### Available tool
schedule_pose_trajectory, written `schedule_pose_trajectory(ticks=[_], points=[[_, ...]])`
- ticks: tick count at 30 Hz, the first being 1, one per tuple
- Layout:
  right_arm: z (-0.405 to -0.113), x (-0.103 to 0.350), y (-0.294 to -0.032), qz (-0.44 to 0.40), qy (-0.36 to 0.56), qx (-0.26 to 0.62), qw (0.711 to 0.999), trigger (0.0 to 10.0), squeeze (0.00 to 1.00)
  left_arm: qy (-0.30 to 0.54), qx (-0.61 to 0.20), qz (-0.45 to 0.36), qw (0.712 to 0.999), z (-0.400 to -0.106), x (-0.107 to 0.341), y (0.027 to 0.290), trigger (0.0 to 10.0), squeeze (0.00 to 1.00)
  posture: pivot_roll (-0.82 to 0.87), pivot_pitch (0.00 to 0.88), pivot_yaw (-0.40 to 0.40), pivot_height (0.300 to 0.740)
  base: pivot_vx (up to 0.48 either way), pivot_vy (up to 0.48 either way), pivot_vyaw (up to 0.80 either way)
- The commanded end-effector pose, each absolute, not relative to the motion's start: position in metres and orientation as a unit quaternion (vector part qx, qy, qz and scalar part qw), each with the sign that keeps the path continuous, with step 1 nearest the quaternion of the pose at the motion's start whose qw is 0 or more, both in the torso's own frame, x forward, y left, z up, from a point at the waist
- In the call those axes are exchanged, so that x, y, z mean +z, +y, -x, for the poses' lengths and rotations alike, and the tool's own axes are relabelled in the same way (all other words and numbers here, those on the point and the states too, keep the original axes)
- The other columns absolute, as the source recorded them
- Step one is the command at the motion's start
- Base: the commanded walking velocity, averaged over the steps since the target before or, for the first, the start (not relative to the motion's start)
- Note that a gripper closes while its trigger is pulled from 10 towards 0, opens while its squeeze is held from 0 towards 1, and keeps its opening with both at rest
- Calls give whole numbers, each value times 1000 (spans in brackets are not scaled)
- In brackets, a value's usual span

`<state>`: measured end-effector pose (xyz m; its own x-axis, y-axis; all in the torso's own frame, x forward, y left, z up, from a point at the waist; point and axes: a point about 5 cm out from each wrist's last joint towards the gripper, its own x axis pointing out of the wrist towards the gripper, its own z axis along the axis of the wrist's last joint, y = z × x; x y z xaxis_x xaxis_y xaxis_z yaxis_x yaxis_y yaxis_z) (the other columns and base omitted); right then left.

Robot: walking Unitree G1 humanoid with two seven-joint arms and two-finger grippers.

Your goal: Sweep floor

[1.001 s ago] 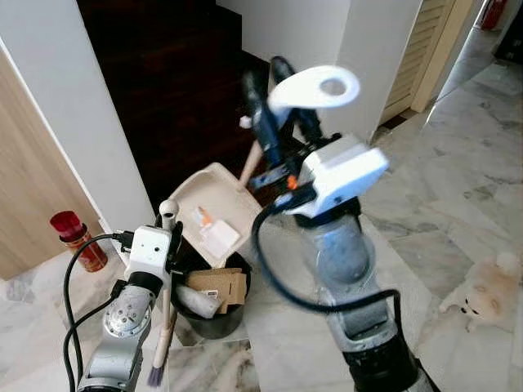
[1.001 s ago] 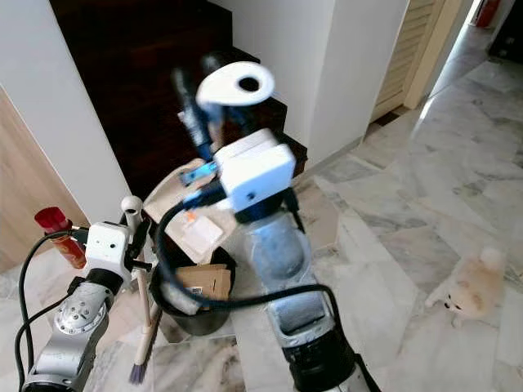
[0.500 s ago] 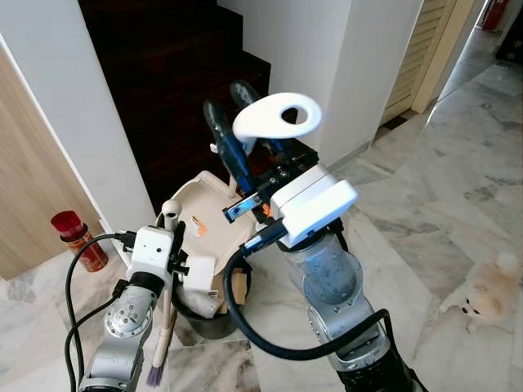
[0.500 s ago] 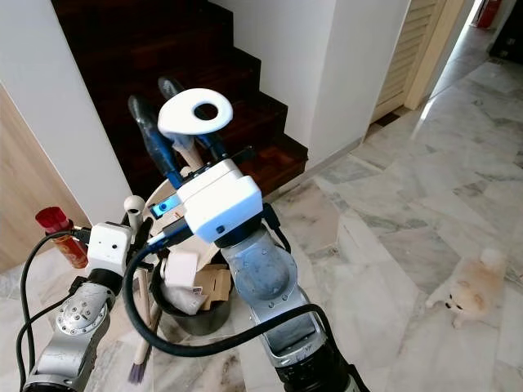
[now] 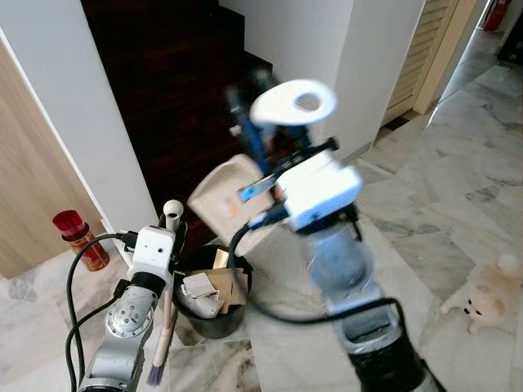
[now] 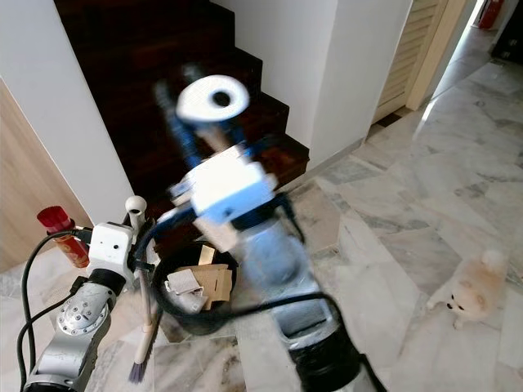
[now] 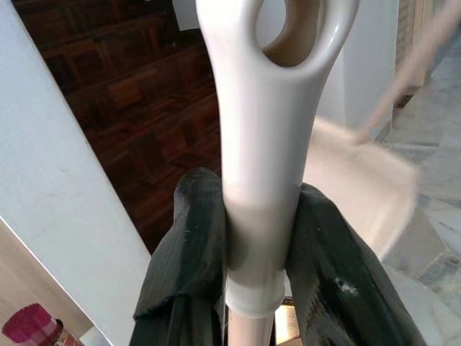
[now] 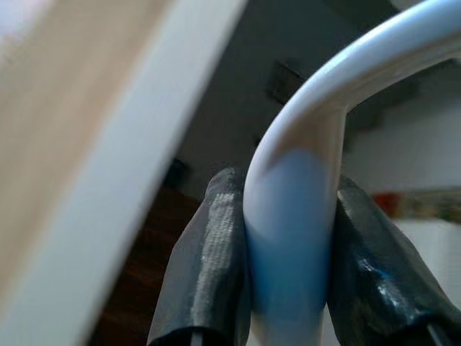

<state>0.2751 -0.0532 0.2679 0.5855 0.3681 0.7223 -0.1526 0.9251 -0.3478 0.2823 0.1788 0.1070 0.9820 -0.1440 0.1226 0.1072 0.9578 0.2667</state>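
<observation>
Dustpan hangs tilted above the black bin, scraps inside. My right gripper is clamped on its white loop handle; left gripper is clamped on the broom, upright beside the bin. I'd tip steeply, keeping the lip over the rim.

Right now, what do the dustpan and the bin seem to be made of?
Dustpan: probably plastic, cream and matte, a smooth moulded tray; motion blur leaves this open. Bin: likely plastic too, black with a slight sheen on its round rim.
</observation>
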Motion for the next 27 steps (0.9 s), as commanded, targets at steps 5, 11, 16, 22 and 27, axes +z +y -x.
schedule_pose_trajectory(ticks=[5,11,16,22,27], points=[[-302,260,-102,95,-371,23,924,10000,0,-90,-75,-138,983,-281,112,175,10000,0,30,4,-2,740,0,0,0],[-319,226,-140,51,-271,-62,959,10000,0,-86,-73,-132,985,-281,110,175,10000,0,30,0,0,740,0,0,0],[-324,182,-183,7,-178,-146,973,10000,0,-84,-63,-119,987,-280,109,176,10000,0,29,12,-1,740,0,0,0],[-321,163,-197,13,-151,-167,974,10000,0,-79,-52,-100,991,-279,107,178,10000,0,31,19,-3,740,0,0,0],[-320,154,-208,33,-142,-177,973,10000,0,-76,-45,-91,992,-278,105,180,10000,0,26,18,-4,740,0,0,0]])
